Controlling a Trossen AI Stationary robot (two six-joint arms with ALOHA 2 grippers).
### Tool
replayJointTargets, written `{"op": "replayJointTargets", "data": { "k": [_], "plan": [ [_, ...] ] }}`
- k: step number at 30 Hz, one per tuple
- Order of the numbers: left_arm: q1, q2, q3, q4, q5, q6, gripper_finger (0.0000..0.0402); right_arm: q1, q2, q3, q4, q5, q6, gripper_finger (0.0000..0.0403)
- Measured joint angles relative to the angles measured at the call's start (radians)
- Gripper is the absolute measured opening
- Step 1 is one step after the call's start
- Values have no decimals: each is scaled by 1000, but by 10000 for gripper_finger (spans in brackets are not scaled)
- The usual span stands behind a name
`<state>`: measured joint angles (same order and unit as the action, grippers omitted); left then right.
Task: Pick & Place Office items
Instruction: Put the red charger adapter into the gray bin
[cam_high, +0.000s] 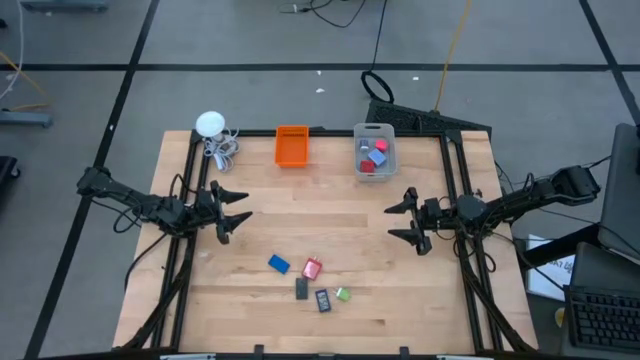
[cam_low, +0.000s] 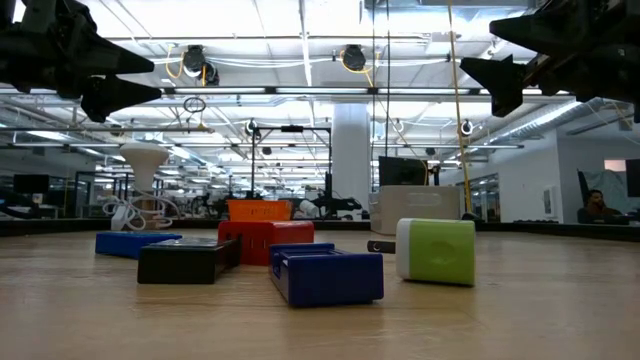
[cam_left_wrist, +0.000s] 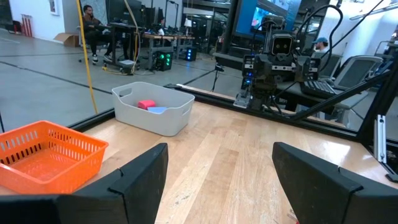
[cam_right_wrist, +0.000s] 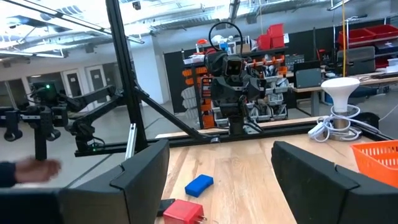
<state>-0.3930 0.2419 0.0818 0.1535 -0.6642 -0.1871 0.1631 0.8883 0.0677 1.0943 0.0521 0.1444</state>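
Five office items lie flat on the wooden table near its front edge: a blue block (cam_high: 278, 264), a pink-red block (cam_high: 312, 268), a dark grey piece (cam_high: 302, 289), a dark blue-black piece (cam_high: 323, 300) and a green bit (cam_high: 343, 294). The low view shows the green bit (cam_low: 436, 251) and the dark blue piece (cam_low: 326, 274) up close. My left gripper (cam_high: 243, 205) hovers open over the table's left side. My right gripper (cam_high: 390, 222) hovers open over the right side. Both are above the table and farther back than the items, with nothing between their fingers (cam_left_wrist: 143, 180) (cam_right_wrist: 140, 180).
At the table's far edge stand an orange bin (cam_high: 291, 145) and a clear grey bin (cam_high: 374, 150) holding red, pink and blue pieces. A white round gadget (cam_high: 210, 124) with a coiled cable sits at the far left. A blurred hand (cam_right_wrist: 30, 169) shows beyond the table.
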Motion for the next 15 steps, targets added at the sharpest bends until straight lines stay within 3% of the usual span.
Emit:
{"op": "replayJointTargets", "data": {
  "k": [15],
  "plan": [
    [0,0,0,75,0,0,292,0,0,0,0,0,7,275]
  ]
}}
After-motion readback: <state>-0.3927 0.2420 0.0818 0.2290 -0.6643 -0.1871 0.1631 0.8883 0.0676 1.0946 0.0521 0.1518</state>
